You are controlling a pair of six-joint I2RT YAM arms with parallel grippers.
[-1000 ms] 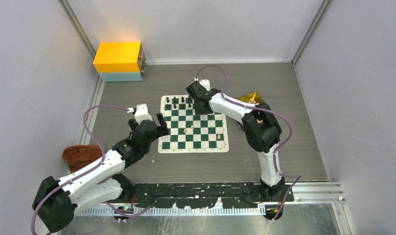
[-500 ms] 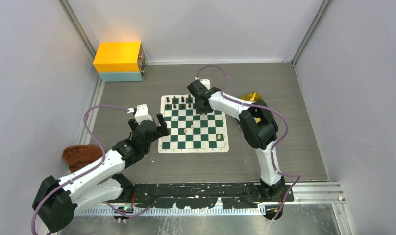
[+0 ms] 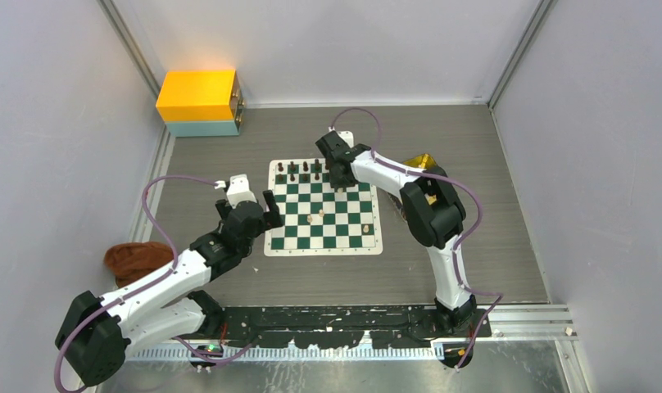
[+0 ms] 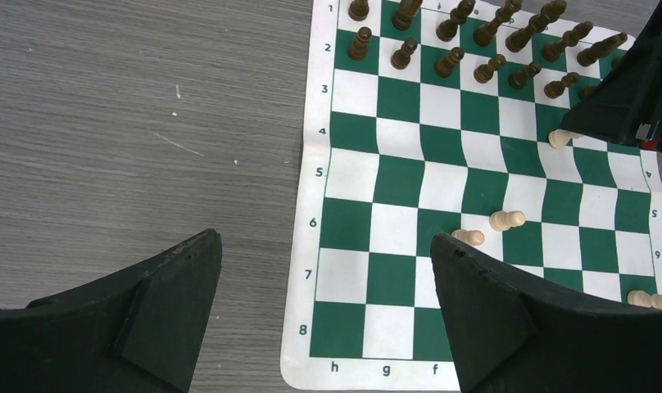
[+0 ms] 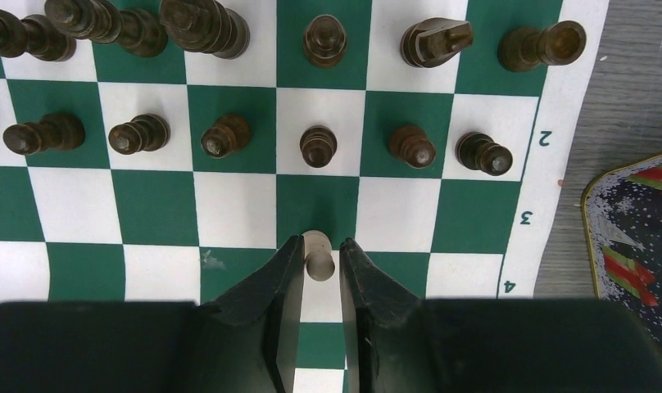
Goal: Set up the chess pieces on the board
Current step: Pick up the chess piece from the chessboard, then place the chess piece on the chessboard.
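The green and white board (image 3: pixel 324 245) lies mid-table. Dark chess pieces (image 5: pixel 318 146) stand in two rows along its far edge. My right gripper (image 5: pixel 319 244) is low over the board just in front of the dark pawns, its jaws drawn in on a pale pawn (image 5: pixel 317 260) that lies pinched between the fingertips. From above, that gripper (image 3: pixel 340 182) covers the pawn. Three other pale pieces (image 4: pixel 508 219) lie loose on the near half. My left gripper (image 4: pixel 324 246) hovers open and empty over the board's near left corner (image 4: pixel 311 360).
A shiny gold tray (image 3: pixel 418 161) sits just right of the board, its patterned rim (image 5: pixel 635 221) well away from my right fingers. A yellow and teal box (image 3: pixel 198 97) stands at the back left. A brown cloth (image 3: pixel 135 258) lies by the left wall.
My right gripper's jaws have narrowed onto the pale pawn, and that arm has edged slightly toward the far rows. The left arm has barely shifted.
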